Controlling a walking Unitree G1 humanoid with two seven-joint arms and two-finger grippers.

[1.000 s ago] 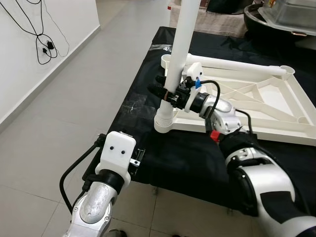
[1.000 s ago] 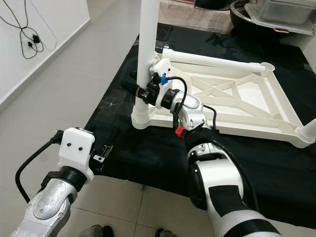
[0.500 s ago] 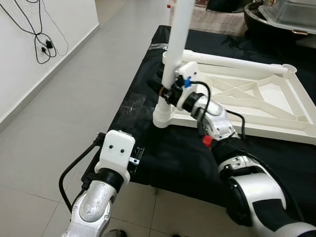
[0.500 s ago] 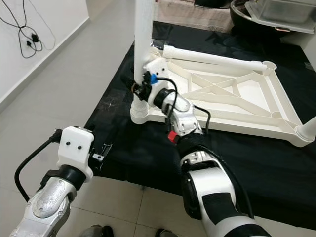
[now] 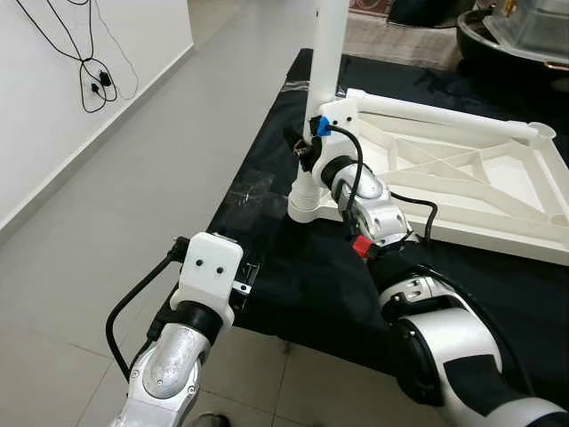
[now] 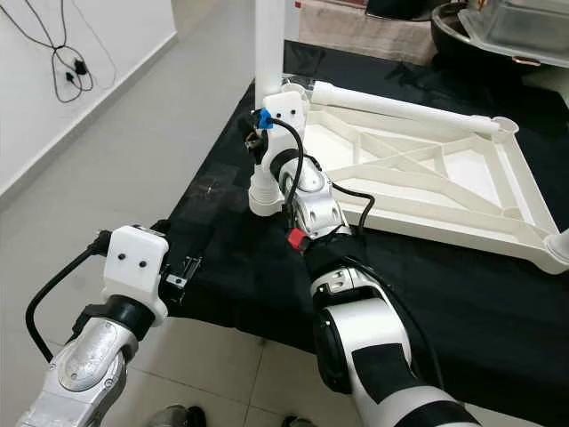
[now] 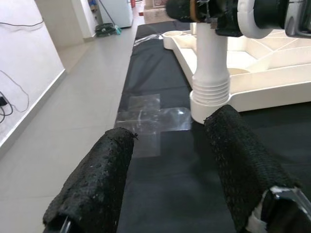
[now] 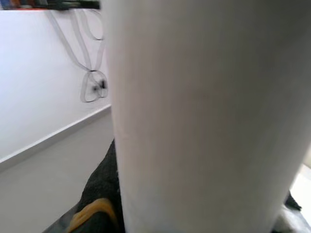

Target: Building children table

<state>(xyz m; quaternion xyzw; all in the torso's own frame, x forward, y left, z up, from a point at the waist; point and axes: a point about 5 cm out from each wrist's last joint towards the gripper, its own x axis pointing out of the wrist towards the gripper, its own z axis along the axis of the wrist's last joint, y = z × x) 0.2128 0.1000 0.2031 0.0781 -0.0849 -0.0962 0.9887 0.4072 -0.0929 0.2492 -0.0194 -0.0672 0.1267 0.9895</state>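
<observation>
An upturned white children's table frame [image 5: 462,178] lies on a black-covered table [image 5: 311,285]. A white leg [image 5: 327,53] stands upright in the frame's near left corner socket [image 5: 305,206]. My right gripper [image 5: 305,149] is shut on this leg just above the socket; in the right wrist view the leg [image 8: 204,116] sits right against a black finger [image 8: 102,194]. My left gripper [image 7: 167,160] is open and holds nothing, low at the black table's front left edge and pointing at the socket [image 7: 210,97].
A second white leg [image 5: 444,116] lies along the frame's far side. Another leg end [image 6: 560,240] shows at the right edge. Clear tape [image 7: 150,116] is stuck on the cloth. Grey floor [image 5: 116,205] and a wall with cables [image 5: 89,71] lie to the left. Dark containers [image 5: 516,36] stand behind.
My right wrist has swung round nearer to the leg, which now stands more upright in the socket. The head view has shifted a little. My left arm has stayed put.
</observation>
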